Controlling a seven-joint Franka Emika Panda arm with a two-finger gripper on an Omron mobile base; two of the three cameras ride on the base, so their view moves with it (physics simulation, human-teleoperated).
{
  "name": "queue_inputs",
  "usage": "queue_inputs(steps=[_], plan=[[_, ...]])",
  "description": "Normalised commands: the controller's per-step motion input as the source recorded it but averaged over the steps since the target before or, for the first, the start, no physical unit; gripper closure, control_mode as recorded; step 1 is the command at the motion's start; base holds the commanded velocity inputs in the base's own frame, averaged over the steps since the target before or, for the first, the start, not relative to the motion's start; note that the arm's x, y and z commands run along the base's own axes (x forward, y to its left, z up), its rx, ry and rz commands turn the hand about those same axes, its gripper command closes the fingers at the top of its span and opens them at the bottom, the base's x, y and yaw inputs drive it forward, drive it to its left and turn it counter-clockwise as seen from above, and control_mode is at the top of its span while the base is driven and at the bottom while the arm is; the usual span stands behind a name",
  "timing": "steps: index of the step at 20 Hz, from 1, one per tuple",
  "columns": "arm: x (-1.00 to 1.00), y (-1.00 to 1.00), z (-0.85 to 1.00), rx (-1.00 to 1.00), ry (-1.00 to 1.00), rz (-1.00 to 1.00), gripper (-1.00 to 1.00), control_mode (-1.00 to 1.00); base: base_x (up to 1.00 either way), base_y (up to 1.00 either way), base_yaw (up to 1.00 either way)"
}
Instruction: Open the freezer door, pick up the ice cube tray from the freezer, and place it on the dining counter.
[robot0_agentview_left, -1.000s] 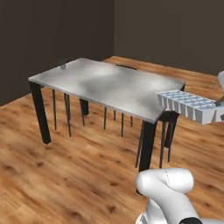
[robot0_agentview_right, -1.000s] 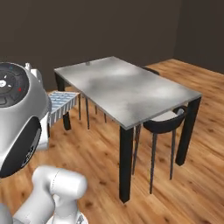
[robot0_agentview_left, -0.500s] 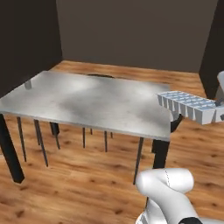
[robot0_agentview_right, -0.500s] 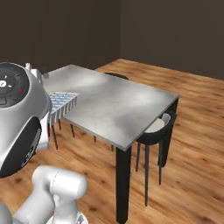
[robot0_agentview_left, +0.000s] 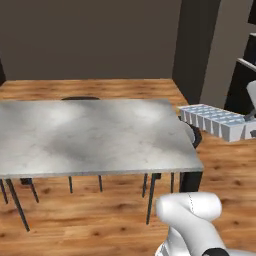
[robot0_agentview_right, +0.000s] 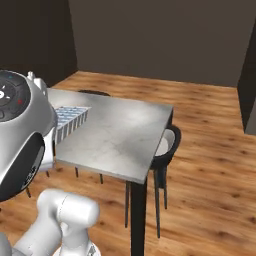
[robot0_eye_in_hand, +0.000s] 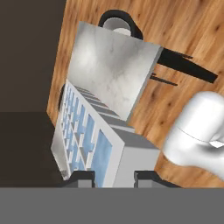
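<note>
ice cube tray (robot0_agentview_left: 216, 120) hung clamped in the end effector (robot0_eye_in_hand: 113, 177) just off the dining surface's (robot0_agentview_left: 90, 135) edge, w/ a dark chair (robot0_agentview_right: 165, 145) tucked beside.

Ice cube tray (robot0_agentview_left: 216, 121) beside dining counter (robot0_agentview_left: 90, 135)

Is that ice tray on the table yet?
Not yet: the ice cube tray hangs in the air beside the dining counter, gripped by the hand.

I see a white ice cube tray (robot0_eye_in_hand: 94, 140) with pale blue cells, a white dining counter (robot0_agentview_left: 90, 135) with grey veins and black legs, and a brown wood floor (robot0_agentview_right: 210, 170).
</note>
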Motion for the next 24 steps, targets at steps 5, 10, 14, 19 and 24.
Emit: queue_inputs(steps=[5, 10, 14, 19, 24], plan=[[0.0, 0.0, 0.0, 0.0, 0.0, 0.0, 1.0, 1.0, 0.44, 0.36, -0.52], [0.0, 0.0, 0.0, 0.0, 0.0, 0.0, 1.0, 1.0, 0.46, 0.39, -0.4], [0.0, 0.0, 0.0, 0.0, 0.0, 0.0, 1.0, 1.0, 0.29, 0.32, -0.19], [0.0, 0.0, 0.0, 0.0, 0.0, 0.0, 1.0, 1.0, 0.18, 0.26, -0.02], [0.0, 0.0, 0.0, 0.0, 0.0, 0.0, 1.0, 1.0, 0.34, 0.19, 0.01]])
